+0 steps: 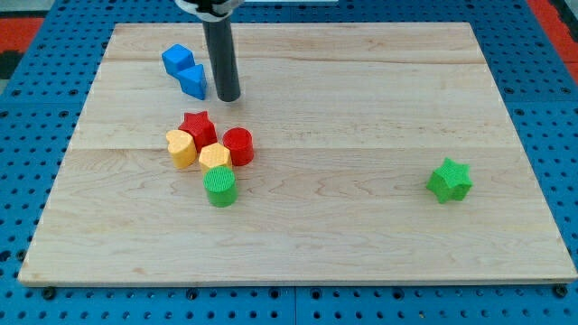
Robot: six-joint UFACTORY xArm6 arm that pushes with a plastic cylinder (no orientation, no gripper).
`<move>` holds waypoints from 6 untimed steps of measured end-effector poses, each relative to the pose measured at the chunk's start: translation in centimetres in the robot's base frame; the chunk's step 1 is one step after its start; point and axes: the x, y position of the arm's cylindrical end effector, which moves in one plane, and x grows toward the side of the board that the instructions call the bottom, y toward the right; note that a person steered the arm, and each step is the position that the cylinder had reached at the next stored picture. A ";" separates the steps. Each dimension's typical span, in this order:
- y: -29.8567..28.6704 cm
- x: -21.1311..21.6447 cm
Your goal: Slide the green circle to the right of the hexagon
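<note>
My tip [228, 97] beside blue blocks [185, 71] — green circle [219, 187] apart.

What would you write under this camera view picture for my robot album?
My tip rests beside the blue blocks, above the cluster where the green circle touches the yellow hexagon.

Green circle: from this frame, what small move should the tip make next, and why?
Probably bring my tip down the view's right of the cluster to the green circle. The circle sits just below the yellow hexagon, while my tip is far above, beside the blue blocks.
</note>
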 end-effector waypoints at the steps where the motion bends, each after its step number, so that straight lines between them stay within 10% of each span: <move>1: 5.3 4.0; 3: 3.3 12.4; 6: 2.8 14.4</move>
